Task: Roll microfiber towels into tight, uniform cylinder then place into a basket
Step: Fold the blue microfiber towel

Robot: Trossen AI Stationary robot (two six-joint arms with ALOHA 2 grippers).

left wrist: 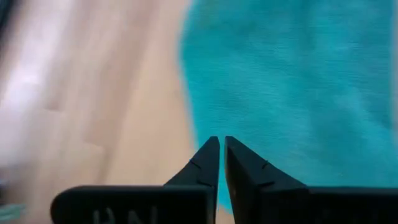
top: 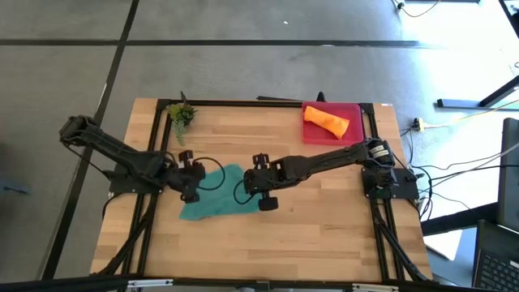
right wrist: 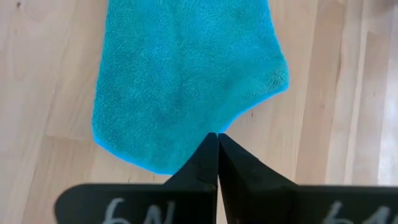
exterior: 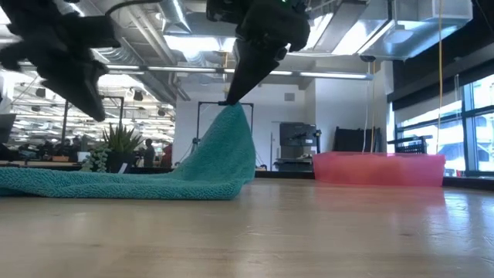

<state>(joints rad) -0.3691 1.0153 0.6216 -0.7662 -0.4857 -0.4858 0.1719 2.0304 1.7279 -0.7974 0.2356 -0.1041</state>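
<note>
The teal green towel (top: 209, 201) lies mostly flat on the wooden table, left of centre, with one edge raised into a peak (exterior: 231, 112). My right gripper (exterior: 229, 100) is shut on that peak. My left gripper (exterior: 94, 108) is shut and empty, and hovers above the towel's left part (left wrist: 298, 74) without touching it. The orange towel (top: 326, 122) lies as a roll in the pink-red basket (top: 353, 110) at the table's far right. The basket's wall also shows in the low view (exterior: 378, 168). My right gripper pinches the teal towel's edge by a corner (right wrist: 214, 129) between its two fingertips, only at their free ends. The fingers come from above and slant downward. The pinched part is lifted into a tent (exterior: 228, 147), and the rest of the towel lies on the table.
A small potted plant (top: 182, 113) stands at the table's far left corner. Black cables (top: 212, 172) loop over the table between the two grippers. Bare wood lies at the near side of the table and between the towel and the basket.
</note>
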